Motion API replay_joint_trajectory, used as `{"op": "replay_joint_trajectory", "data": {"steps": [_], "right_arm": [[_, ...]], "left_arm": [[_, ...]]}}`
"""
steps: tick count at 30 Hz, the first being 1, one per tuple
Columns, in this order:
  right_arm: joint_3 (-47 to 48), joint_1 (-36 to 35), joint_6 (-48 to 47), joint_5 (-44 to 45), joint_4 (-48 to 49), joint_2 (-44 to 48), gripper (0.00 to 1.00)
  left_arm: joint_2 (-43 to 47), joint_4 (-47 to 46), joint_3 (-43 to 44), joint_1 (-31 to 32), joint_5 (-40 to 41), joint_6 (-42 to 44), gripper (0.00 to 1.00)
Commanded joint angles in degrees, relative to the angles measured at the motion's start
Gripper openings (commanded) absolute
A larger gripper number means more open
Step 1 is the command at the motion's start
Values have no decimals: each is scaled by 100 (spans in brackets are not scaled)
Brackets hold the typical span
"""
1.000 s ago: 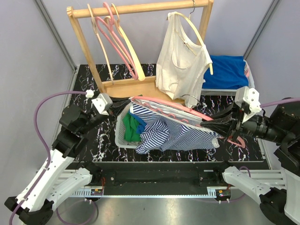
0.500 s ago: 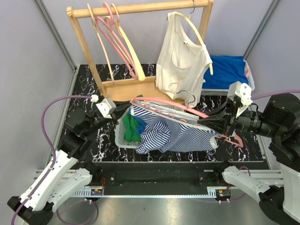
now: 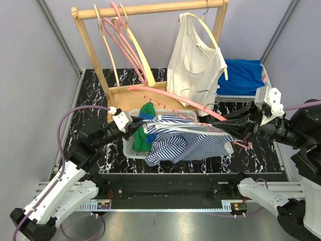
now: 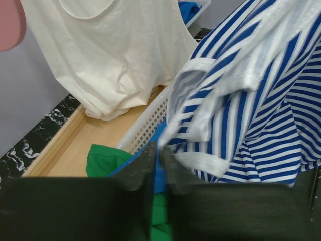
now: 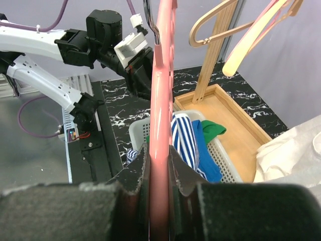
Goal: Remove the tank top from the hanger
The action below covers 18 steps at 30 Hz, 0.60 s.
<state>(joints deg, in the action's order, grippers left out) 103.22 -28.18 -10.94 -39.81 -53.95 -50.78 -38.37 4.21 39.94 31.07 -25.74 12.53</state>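
While my right pincer (image 5: pixel 159 163) clamps the pink hanger (image 5: pixel 163 75), the striped tank top (image 3: pixel 195 143) droops over the white basket (image 3: pixel 129 146) (left pincer (image 4: pixel 159 161) opening at its hem).

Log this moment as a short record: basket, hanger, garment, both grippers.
basket: white basket, on the table between the arms
hanger: pink hanger, tilted, raised above the white basket
garment: striped tank top, sagging below the pink hanger, over the white basket; fully off or not, unclear
right gripper: shut on the pink hanger
left gripper: opening at the striped tank top's hem
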Motion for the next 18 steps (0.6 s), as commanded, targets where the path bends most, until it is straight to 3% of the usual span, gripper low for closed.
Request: {"op": "replay_joint_trajectory", "data": {"steps": [1, 2, 3, 9, 15, 18], "right_arm": [[15, -20, 74, -272, 798, 60, 0], [-73, -20, 118, -325, 947, 8, 0], [-239, -20, 153, -343, 1000, -10, 0], [-461, -20, 127, -439, 1168, -265, 0], [-470, -20, 4, -448, 1150, -722, 0], [-382, -20, -101, -431, 1159, -906, 0]], "left_arm": [[-100, 151, 188, -119, -104, -22, 54], [-101, 142, 433, -119, -211, -84, 83], [-118, 133, 557, -119, -378, -85, 99], [30, 1397, 1786, -119, -994, 521, 99], [890, 2057, 1965, -119, -881, 1292, 99], [1138, 2452, 2035, -119, -408, 1646, 99]]}}
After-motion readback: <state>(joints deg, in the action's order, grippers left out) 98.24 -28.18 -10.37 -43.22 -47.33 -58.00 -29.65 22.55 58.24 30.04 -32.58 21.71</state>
